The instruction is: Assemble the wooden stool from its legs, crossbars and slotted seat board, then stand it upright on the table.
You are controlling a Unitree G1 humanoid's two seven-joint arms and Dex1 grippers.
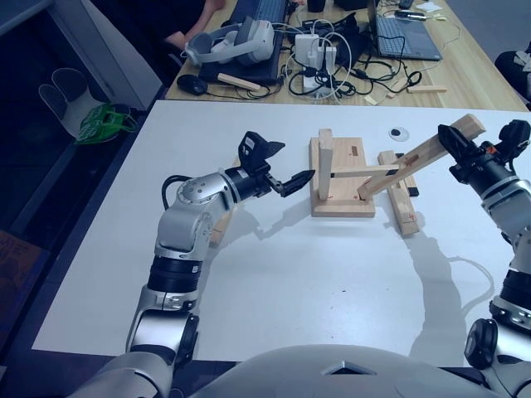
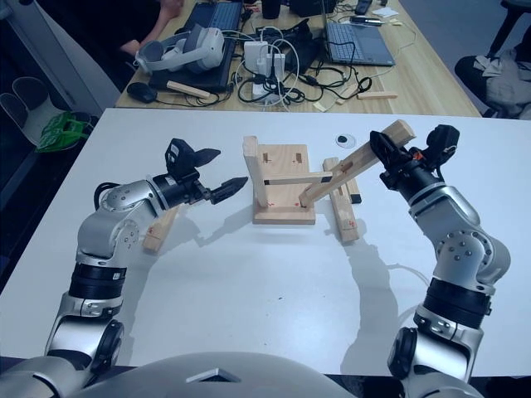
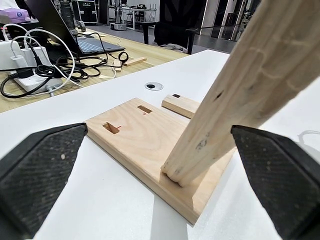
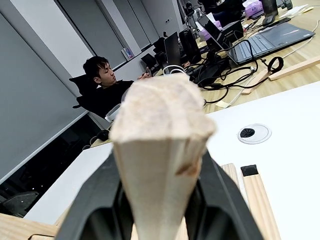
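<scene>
Nearest my lens, the sawn square end of a pale, rough-grained leg point(image 4: 160, 145) is sitting clamped between the right gripper's point(image 2: 388, 157) black fingers, slanting down to the slotted seat board point(image 1: 344, 207) lying flat on the white table point(image 1: 290, 282). A second leg point(image 1: 324, 157) is standing upright in the board, a thin crossbar point(image 1: 365, 172) running between the two. The left gripper point(image 1: 282, 163) is hovering beside the board, textured pads point(image 3: 40, 170) spread wide, holding nothing. Whether the slanting leg's foot is seated, I cannot tell.
</scene>
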